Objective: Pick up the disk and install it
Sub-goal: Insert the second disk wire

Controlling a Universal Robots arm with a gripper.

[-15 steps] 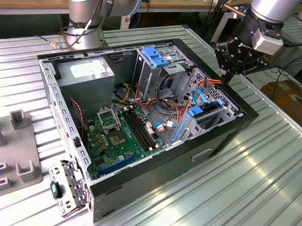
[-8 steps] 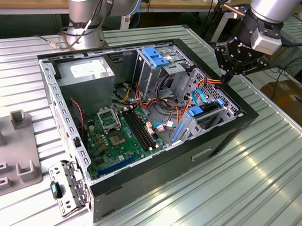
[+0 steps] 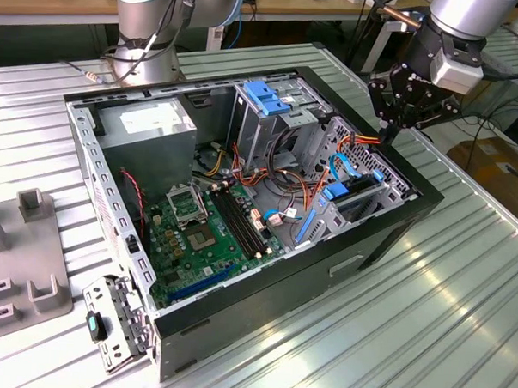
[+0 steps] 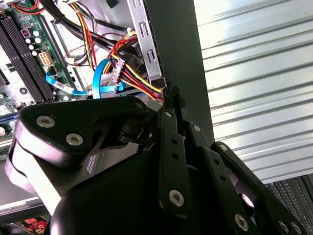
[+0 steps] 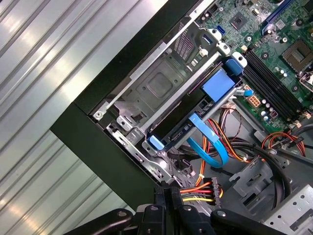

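End effector pinched narrow, holding a coloured wire bundle, above the case edge; disk sits in its bay.

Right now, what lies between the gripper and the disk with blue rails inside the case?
In the first wrist view, a coloured wire bundle and a blue flat cable lie between the gripper and the disk.

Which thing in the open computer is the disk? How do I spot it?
Start at the open black computer case on the ribbed metal table. Go to its end on the exterior view's right, where a grey metal cage sits against the black wall. The disk is the flat slab there with bright blue rails, unlike the bare blue latch higher up.
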